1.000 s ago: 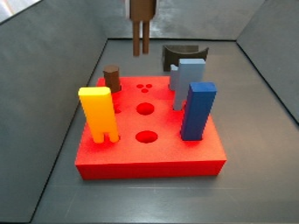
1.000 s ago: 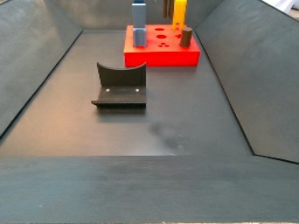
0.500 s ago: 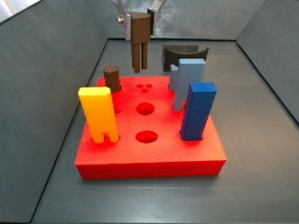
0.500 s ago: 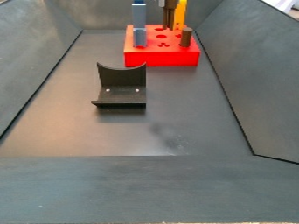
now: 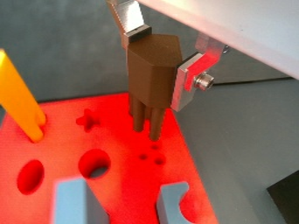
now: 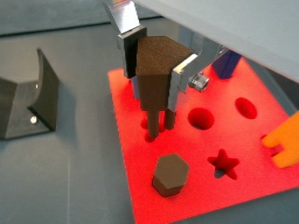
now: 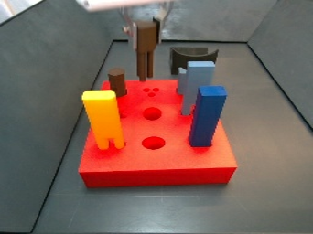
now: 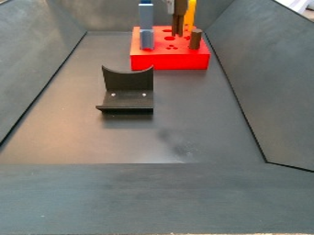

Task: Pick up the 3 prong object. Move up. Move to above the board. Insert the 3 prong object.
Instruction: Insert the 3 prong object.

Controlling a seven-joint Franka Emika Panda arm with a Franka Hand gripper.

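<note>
One upright 3 prong object [image 5: 152,83] in end effector [image 5: 162,70]

A robot test rig in a lab, not a home or shop. Sloped dark grey metal walls [image 8: 50,83] close in a bare grey floor [image 8: 172,138] like a trough. Away from the gripper [image 7: 146,26], the fixture [image 8: 125,90] stands on the floor. Below the gripper lies a red board [image 7: 153,160] with cut holes, carrying plain coloured test shapes: a yellow piece [image 7: 102,117], a blue block [image 7: 208,114] and a short brown hexagonal prism [image 7: 117,82].
</note>
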